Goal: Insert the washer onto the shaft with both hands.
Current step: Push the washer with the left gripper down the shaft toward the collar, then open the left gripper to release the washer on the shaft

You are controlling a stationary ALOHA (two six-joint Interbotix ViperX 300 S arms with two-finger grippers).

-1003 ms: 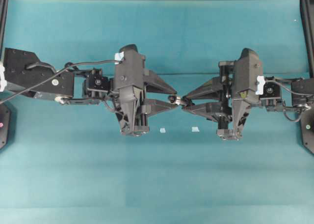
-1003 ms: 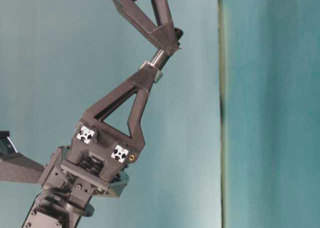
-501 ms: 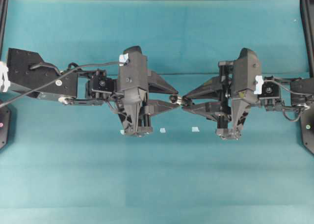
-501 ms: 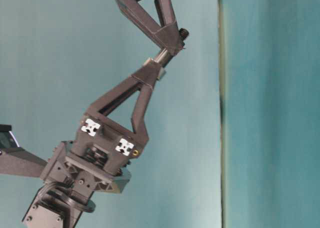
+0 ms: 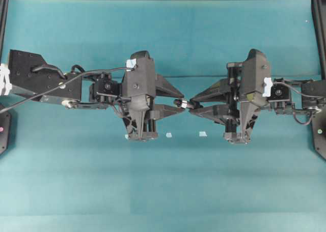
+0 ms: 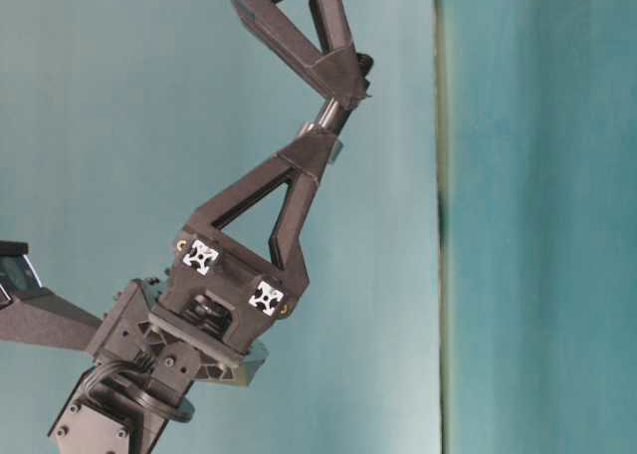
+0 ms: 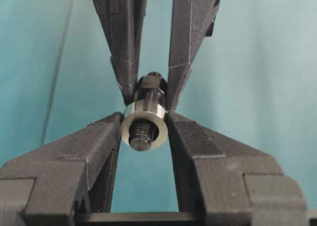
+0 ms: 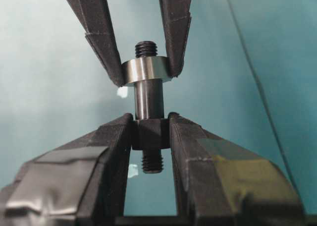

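Both parts are held in mid-air above the teal bench [image 5: 163,181], tip to tip at centre. The left tool [image 7: 144,124] pinches the washer [image 7: 144,124] by its outer rim, one pad on each side. The right tool [image 8: 150,133] is clamped on the shaft [image 8: 149,99] at its thicker collar, leaving the smooth section and one threaded end free.

The washer is already on: the right wrist view shows the ring sitting over the smooth section with the threaded tip poking out past it. The left wrist view confirms the thread through the bore.

Handling, my read:
- Both parts are rigid metal, small and light. No flex, so any misalignment binds rather than gives.
- The washer's rim is polished and curved, so two-point contact on it looks slippery; it can roll or pop out if side-loaded.
- The bore-to-shaft fit looks close. Push along the axis only.
- The collar is the right place to hold the shaft: wider, stepped, keeps the pads off the threads.
- Keep the washer grip on the rim, clear of the hole.

Two pale scraps [image 5: 168,135] lie on the bench under the tools; ignore them.
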